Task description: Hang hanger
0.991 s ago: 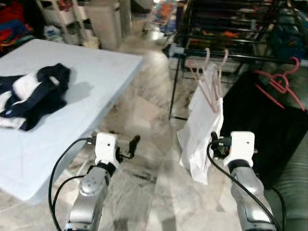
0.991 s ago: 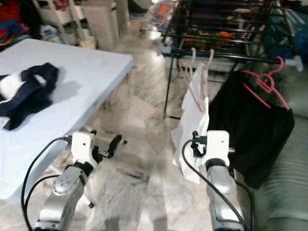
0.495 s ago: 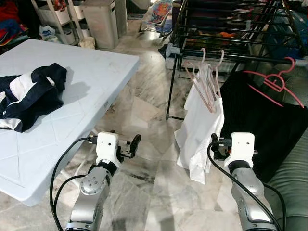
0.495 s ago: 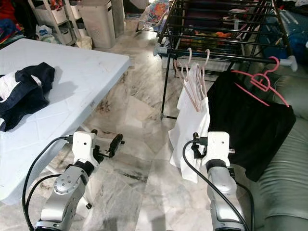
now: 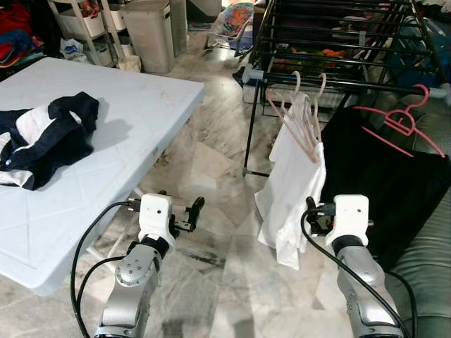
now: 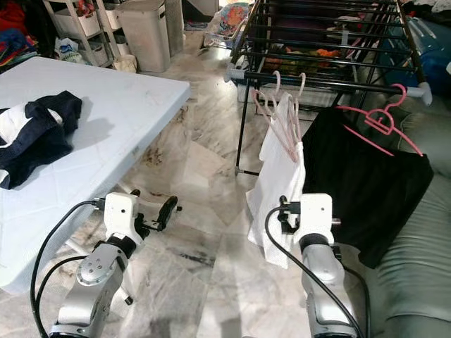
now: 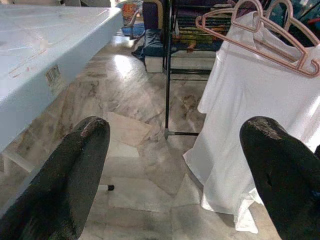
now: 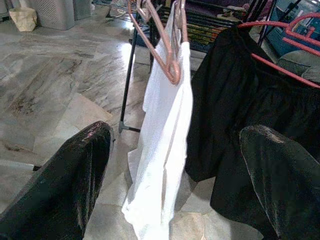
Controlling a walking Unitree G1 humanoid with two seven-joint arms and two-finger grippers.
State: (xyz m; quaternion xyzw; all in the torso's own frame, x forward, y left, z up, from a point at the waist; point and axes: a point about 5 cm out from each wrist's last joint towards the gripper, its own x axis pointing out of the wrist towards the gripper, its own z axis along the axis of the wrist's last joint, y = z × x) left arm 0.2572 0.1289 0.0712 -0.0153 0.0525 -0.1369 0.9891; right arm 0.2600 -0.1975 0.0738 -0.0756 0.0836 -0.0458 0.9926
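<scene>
Several beige hangers (image 5: 301, 120) hang on the rail of a black drying rack (image 5: 352, 84), carrying a white shirt (image 5: 290, 190). A red hanger (image 5: 400, 124) holds a black garment (image 5: 380, 183) on the same rail, further right. My right gripper (image 5: 311, 215) hovers low, just in front of the white shirt's hem, open and empty; in the right wrist view (image 8: 175, 135) the shirt lies straight ahead between its fingers. My left gripper (image 5: 181, 211) is open and empty over the floor beside the table, and the left wrist view (image 7: 175, 130) looks toward the rack.
A white folding table (image 5: 134, 120) stands at the left with a navy and white garment (image 5: 46, 137) on it. A grey bin (image 5: 151, 32) and shelving (image 5: 77, 21) stand at the back. A green sofa (image 5: 430, 260) edges the right. Marble floor lies between table and rack.
The blur from one second ago is gone and the view has shifted slightly. Both grippers hold about the same places, and the hangers and clothes have not moved.
</scene>
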